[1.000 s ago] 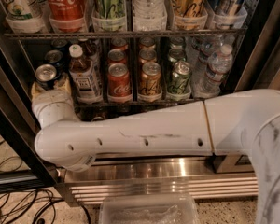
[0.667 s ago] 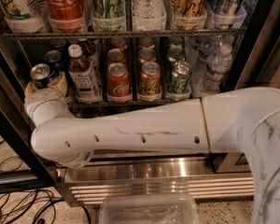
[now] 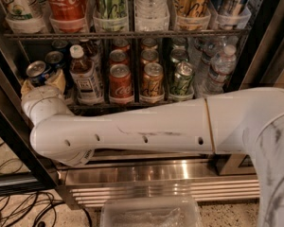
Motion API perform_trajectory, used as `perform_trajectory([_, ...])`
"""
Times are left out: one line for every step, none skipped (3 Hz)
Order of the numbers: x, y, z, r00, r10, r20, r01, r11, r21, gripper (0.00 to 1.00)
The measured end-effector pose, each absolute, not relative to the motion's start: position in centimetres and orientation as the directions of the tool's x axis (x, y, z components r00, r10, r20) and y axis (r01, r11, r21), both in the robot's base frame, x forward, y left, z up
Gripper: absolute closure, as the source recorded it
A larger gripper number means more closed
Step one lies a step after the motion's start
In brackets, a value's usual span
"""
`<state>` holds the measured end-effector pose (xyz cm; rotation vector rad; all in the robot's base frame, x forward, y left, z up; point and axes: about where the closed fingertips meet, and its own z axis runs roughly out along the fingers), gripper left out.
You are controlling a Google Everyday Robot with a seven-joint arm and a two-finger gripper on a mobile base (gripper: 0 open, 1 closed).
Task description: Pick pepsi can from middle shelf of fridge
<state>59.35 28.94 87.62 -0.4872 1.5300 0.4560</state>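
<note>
The pepsi can point(image 3: 38, 72), blue with a silver top, is at the far left end of the middle shelf point(image 3: 132, 104), at the fridge's point(image 3: 156, 183) left edge. My gripper point(image 3: 41, 82) is shut on it, with a beige finger point(image 3: 59, 81) on its right side and the white wrist right below. My white arm runs across the front of the fridge from the right. More dark cans point(image 3: 54, 58) stand in the lane behind the held can.
On the same shelf stand a tea bottle point(image 3: 85, 74), a red Coca-Cola can point(image 3: 120, 80), an orange-brown can point(image 3: 153, 80), a green can point(image 3: 182, 78) and water bottles point(image 3: 220, 66). Tall cans fill the rack above point(image 3: 132, 34). Cables point(image 3: 19, 207) lie on the floor at left; a clear tray point(image 3: 151, 213) is below.
The gripper with the pepsi can has moved a little to the left and up, away from the tea bottle. The arm has followed it.
</note>
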Motion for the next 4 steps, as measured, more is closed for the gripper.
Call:
perform_trajectory([59.0, 28.7, 89.5, 0.05, -0.052, -0.997, -0.576, 0.814, -0.072, 1.0])
perform_trajectory([56.2, 25.5, 92.7, 0.127, -0.104, -0.986, -0.555, 0.817, -0.158, 1.0])
perform_trajectory([56.2, 25.5, 92.7, 0.127, -0.105, -0.986, -0.555, 0.816, -0.158, 1.0])
perform_trajectory([55.8, 25.2, 92.6, 0.121, -0.117, -0.986, -0.565, 0.808, -0.165, 1.0])
